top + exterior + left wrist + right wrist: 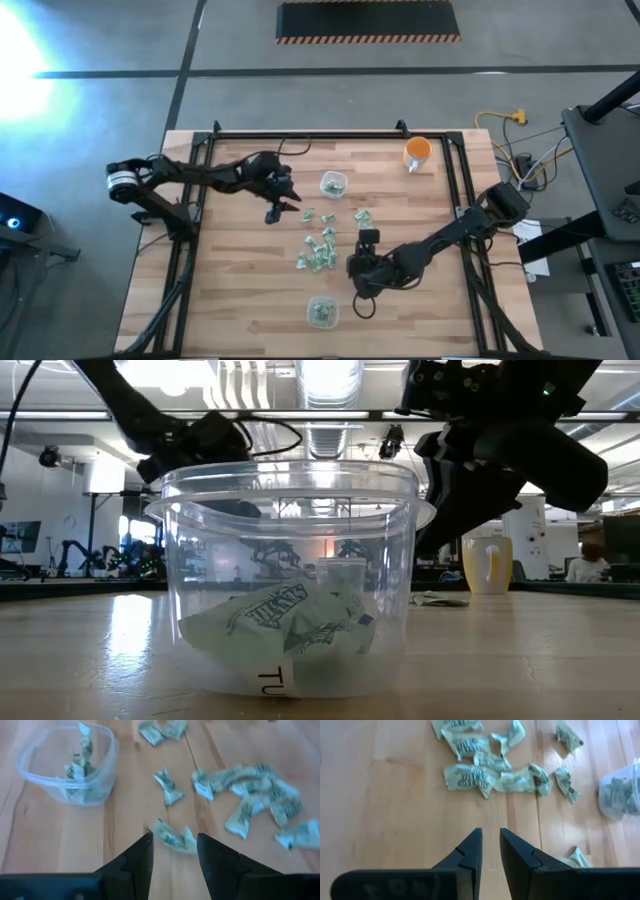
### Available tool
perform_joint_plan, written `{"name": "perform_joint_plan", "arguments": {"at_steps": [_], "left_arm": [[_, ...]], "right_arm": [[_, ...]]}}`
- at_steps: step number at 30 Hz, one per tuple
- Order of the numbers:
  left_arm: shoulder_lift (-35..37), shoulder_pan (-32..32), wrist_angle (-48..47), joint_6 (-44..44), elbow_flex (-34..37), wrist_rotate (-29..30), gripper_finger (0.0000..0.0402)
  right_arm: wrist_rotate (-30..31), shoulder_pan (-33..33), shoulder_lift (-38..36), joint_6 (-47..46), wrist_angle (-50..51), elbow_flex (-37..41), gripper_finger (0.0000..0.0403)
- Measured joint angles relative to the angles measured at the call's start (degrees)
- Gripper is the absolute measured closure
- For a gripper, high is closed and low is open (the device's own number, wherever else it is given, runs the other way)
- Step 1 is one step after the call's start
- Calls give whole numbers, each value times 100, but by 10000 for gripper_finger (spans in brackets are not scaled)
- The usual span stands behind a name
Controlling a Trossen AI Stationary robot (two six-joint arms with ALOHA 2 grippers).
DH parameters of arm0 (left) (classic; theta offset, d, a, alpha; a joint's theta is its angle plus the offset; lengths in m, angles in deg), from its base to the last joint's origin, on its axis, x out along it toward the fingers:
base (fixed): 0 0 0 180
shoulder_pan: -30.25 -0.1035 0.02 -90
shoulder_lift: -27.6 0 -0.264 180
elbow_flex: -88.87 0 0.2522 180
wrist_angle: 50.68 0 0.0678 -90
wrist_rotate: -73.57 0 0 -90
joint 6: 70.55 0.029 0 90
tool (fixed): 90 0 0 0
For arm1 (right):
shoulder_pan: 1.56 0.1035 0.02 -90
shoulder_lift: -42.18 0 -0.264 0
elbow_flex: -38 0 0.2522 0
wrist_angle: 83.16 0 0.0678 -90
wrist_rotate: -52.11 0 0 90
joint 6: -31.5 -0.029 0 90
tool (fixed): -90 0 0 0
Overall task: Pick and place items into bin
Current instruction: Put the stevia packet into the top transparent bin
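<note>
Left gripper (173,851), fingers parted and holding nothing, poised over wooden table (230,290) with one wrapped piece (174,837) just beyond fingertips. Right gripper (491,851), fingers nearly closed on nothing, near loose wrapped pieces (320,245) at table centre. More pieces inside far clear bin (333,184) and near clear bin (322,312).

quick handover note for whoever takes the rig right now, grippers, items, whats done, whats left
Left gripper: open, empty, poised over a wrapped piece near the far bin.
Right gripper: nearly closed, empty, over bare wood short of the loose pile.
Done: a few pieces lie in each bin, far one and near bin.
Left: about a dozen pieces still scattered mid-table. The orange cup stands apart at the far edge.
</note>
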Motion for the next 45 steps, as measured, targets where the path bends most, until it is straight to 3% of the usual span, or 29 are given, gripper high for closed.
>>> {"name": "perform_joint_plan", "arguments": {"at_steps": [5, 11, 15, 21, 26, 45], "left_arm": [[-4, 27, 788, -295, 385, -63, 267], [-31, 93, 1042, -295, 558, -60, 263], [-209, 236, 1167, -276, 556, -17, 241], [-699, 352, 1301, -254, 443, 529, 197], [-896, 355, 1315, -274, 375, 534, 177], [-1438, 496, 1703, -464, 270, 477, 175]], "right_arm": [[-5, 7, 0, 120, -14, -1, 346], [-1, -2, 0, 309, -24, -1, 346], [-3, -43, 0, 395, -40, -1, 346], [-3, -73, 0, 461, -42, -1, 346], [-5, -70, 0, 474, -43, 1, 346], [-21, -70, 0, 472, -59, 2, 346]]}}
